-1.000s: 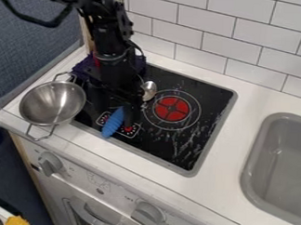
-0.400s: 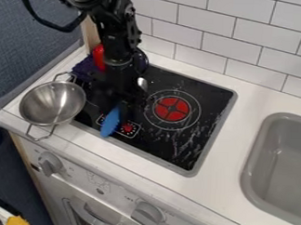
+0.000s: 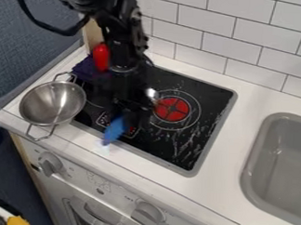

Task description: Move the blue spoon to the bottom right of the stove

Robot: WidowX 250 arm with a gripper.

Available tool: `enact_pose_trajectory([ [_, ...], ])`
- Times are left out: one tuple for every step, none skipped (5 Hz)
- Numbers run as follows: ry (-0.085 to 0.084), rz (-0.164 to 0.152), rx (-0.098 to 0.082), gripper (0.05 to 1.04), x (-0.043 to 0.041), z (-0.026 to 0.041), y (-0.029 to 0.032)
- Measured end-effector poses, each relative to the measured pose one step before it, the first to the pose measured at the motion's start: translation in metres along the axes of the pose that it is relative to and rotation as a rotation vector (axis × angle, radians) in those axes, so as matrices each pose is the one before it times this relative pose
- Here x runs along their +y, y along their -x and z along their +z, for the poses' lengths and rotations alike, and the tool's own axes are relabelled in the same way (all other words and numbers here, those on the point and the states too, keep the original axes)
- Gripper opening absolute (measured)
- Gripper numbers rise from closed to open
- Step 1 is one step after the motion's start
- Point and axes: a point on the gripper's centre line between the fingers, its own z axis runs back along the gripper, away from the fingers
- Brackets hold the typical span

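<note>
Across the white worktop (image 3: 243,92), saw a black stovetop (image 3: 180,152), left of a grey sink (image 3: 256,183). Beside the stovetop's left edge, saw a two-handled metal bowl (image 3: 51,103). Over the stovetop's left part, held the blue spoon (image 3: 116,127) in the gripper's (image 3: 127,115) closed fingers.

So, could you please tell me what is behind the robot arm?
Past the edges of the arm, a red object, purple cloth, the counter and the black stove show. What lies straight behind the arm is covered, so I cannot say.
</note>
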Motion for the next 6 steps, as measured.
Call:
enact_pose_trajectory([
  [0.0209, -0.0877, -0.0331, 0.408, -0.03729, 0.01941, 0.00975],
  [0.0149, -0.0706, 0.0224, 0.408, -0.02684, -0.00354, 0.00461],
  [-0.0032, -0.0103, 0.0197, 0.408, -0.00107, -0.00911, -0.00359],
  [0.0108, 0.0347, 0.0087, 0.407, 0.00079, -0.00654, -0.00978],
  [-0.0130, 0.0158, -0.0038, 0.407, 0.00385, -0.00126, -0.00765],
  [-0.0303, -0.0062, 0.0141, 0.407, 0.00420, -0.00008, 0.00074],
])
